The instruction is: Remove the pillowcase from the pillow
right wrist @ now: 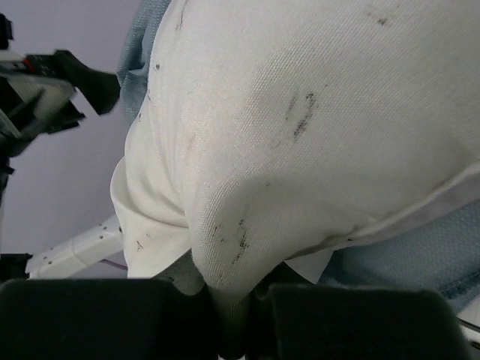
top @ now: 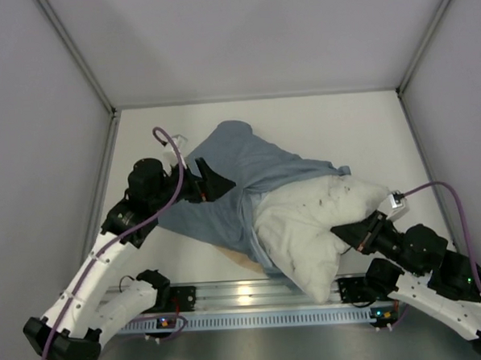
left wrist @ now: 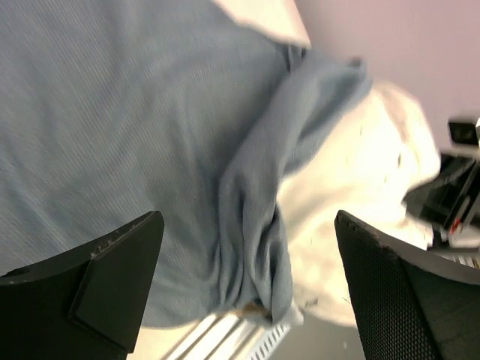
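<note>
The grey-blue pillowcase point(top: 236, 176) lies wrinkled across the table's middle and left, still round the far end of the white speckled pillow point(top: 311, 225), most of which sticks out toward the front right. My left gripper point(top: 211, 184) is open just over the pillowcase; in the left wrist view its fingers point(left wrist: 112, 281) stand wide apart above the bunched blue cloth point(left wrist: 247, 217), with the pillow point(left wrist: 360, 195) to the right. My right gripper point(top: 346, 232) is shut on a pinched fold of the pillow point(right wrist: 247, 187); a strip of pillowcase point(right wrist: 420, 251) shows below it.
Grey walls point(top: 29, 143) enclose the white table point(top: 319, 135) on three sides. A metal rail point(top: 247, 296) runs along the front edge between the arm bases. The small white cable mount on my left wrist shows by the pillowcase's far left corner.
</note>
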You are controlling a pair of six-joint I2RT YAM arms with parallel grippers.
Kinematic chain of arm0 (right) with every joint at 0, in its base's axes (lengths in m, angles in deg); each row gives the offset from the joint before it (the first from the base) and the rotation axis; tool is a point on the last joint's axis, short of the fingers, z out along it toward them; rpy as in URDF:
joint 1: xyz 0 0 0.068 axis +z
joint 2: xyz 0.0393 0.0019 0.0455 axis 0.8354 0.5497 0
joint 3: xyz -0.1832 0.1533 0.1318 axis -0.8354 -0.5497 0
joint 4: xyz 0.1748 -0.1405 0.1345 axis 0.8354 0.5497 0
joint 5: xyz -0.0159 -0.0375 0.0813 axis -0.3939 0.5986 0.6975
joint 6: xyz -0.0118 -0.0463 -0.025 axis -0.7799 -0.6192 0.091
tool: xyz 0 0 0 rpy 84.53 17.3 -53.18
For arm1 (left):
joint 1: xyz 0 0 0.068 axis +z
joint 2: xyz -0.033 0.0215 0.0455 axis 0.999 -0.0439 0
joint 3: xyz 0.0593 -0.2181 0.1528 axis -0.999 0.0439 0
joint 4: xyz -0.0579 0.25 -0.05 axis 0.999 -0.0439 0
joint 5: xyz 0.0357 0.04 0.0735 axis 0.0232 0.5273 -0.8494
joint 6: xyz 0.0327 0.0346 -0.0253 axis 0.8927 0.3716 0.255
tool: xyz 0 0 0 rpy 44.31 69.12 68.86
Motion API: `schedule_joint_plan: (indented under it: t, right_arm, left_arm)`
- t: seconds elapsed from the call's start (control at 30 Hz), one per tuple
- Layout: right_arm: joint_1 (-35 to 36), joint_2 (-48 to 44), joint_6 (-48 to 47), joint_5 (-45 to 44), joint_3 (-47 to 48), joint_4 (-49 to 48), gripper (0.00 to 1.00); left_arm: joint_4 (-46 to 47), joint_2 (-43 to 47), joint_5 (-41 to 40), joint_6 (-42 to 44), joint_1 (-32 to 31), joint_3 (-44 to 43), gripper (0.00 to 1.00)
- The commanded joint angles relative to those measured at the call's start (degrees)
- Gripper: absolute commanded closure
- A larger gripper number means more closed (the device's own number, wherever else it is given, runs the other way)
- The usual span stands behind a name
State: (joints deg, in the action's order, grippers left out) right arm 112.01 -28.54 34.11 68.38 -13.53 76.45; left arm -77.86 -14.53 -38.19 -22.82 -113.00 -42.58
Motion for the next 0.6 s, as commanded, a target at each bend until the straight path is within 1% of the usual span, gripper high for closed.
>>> schedule_joint_plan:
  t: [0.0,0.03,0.07,0.1,0.13,0.2,0.23,0.3,0.37,0.47,0.57]
  right_arm:
    - [0.19,1.39,2.10,-3.87,2.56,-11.76,1.00]
    - [0.19,2.62,1.74,-3.69,3.87,-12.29,1.00]
    - [0.19,4.72,1.22,-3.69,4.50,-12.73,1.00]
    - [0.19,5.53,1.13,-3.69,5.02,-14.04,1.00]
    - [0.19,6.66,0.95,-3.69,5.73,-14.75,1.00]
    - [0.19,7.38,0.95,-4.22,6.08,-16.42,1.00]
    - [0.19,7.64,0.95,-4.39,6.08,-18.17,1.00]
    - [0.19,8.52,0.86,-4.39,6.08,-19.94,1.00]
    - [0.19,9.84,0.95,-3.17,6.08,-21.43,1.00]
    - [0.19,9.93,2.00,-0.62,4.33,-24.32,1.00]
    - [0.19,9.75,2.97,1.23,3.10,-25.83,1.00]
  left_arm:
    - [-0.80,3.56,-0.93,-3.28,-5.76,6.68,0.01]
    - [-0.89,6.27,-2.95,-4.59,-8.47,9.92,0.02]
    - [-0.72,7.69,-3.49,-5.56,-9.54,11.51,0.04]
    - [0.42,10.40,-2.97,-8.18,-10.33,15.62,0.09]
    - [1.91,11.56,-1.83,-9.59,-11.73,17.92,0.11]
    - [5.42,14.11,0.10,-12.41,-13.23,22.23,0.13]
    - [7.96,16.38,0.55,-14.25,-15.07,25.47,0.14]
    - [9.82,19.81,0.11,-15.49,-17.01,28.21,0.09]
    - [12.29,21.49,-0.50,-16.20,-19.21,29.11,0.01]
    - [14.75,21.94,-1.38,-17.17,-20.36,29.37,0.01]
    - [17.20,18.44,-2.25,-17.08,-21.15,28.23,0.01]
